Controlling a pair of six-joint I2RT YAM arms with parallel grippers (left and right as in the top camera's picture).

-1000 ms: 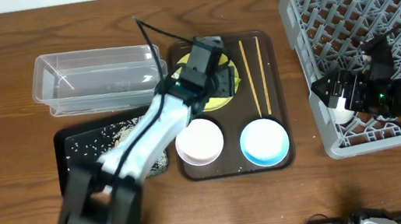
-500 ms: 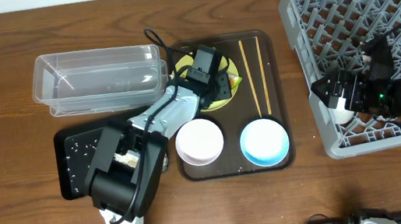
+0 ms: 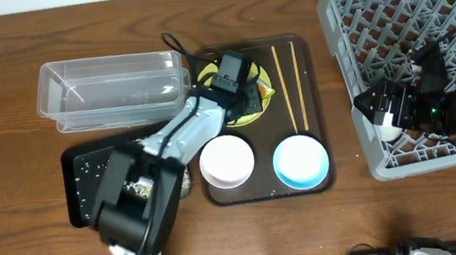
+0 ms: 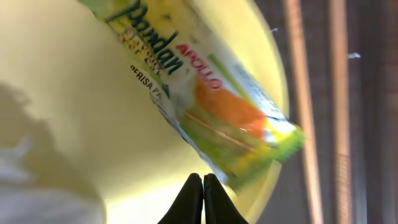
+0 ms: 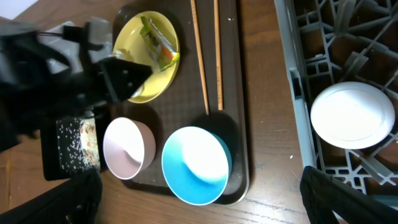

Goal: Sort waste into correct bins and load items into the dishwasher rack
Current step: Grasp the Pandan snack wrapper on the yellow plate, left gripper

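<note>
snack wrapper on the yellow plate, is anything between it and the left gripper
nothing visible does: the left gripper hangs just short of the snack wrapper, with only bare yellow plate in the gap between them

snack wrapper | green-orange, lying flat | on pale yellow plate

2 plates; 1 ea: wrapper, tub, blk tray, rack; 2 bowls, 2 chopsticks.

Soft even light; snack wrapper smeared, perhaps motion blur
</note>
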